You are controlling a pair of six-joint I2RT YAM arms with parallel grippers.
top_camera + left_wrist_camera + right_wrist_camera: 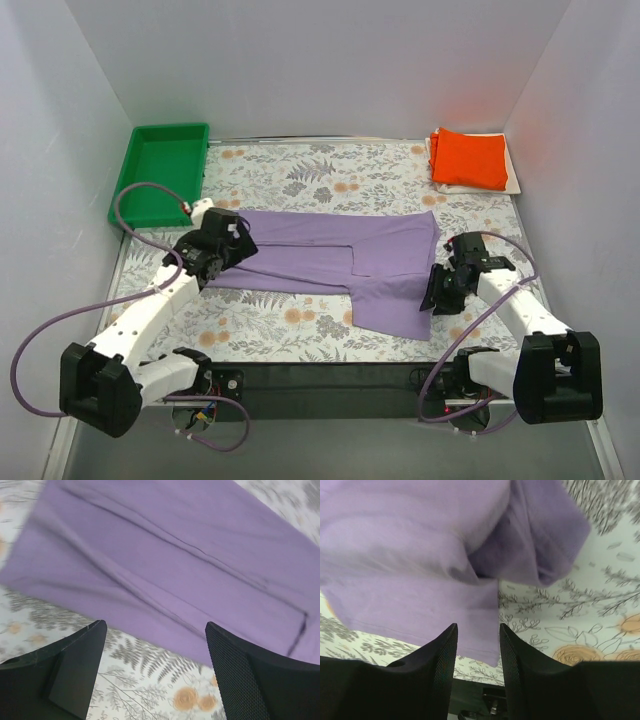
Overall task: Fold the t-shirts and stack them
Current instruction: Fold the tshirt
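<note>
Top external view: the lavender t-shirt lies flat across the middle of the worktop. It forms a narrowed band running from 9 to 3 o'clock, with a broader flap reaching toward 5 o'clock.
Stack: the orange t-shirt, folded to a rectangle, sits in the 1 o'clock corner. It rests on a whitish t-shirt whose edge shows along its 3 and 6 o'clock sides.
Green tray: in the 10 o'clock corner, close to the lavender shirt's 9 o'clock end.
Left gripper: at the 9 o'clock end of the lavender shirt. The left wrist view shows its jaws spread wide with nothing between them, over the shirt's near hem and the printed worktop.
Right gripper: at 4 o'clock, just beside the flap. The right wrist view shows its jaws parted by a narrow gap, with the flap's hem in line with that gap. The gap looks wider than the cloth, so it seems to pinch nothing. Whether the hem brushes a finger cannot be told.
Done: two shirts appear folded and stacked. The lavender one seems to have only its far long side turned in, judging by the creases along the band.
Left: the lavender shirt likely needs the 5 o'clock flap tidied and cross folds down to a rectangle. It then has to be carried to 1 o'clock and set on the orange one.
Progress: roughly past halfway, in my judgement.
</note>
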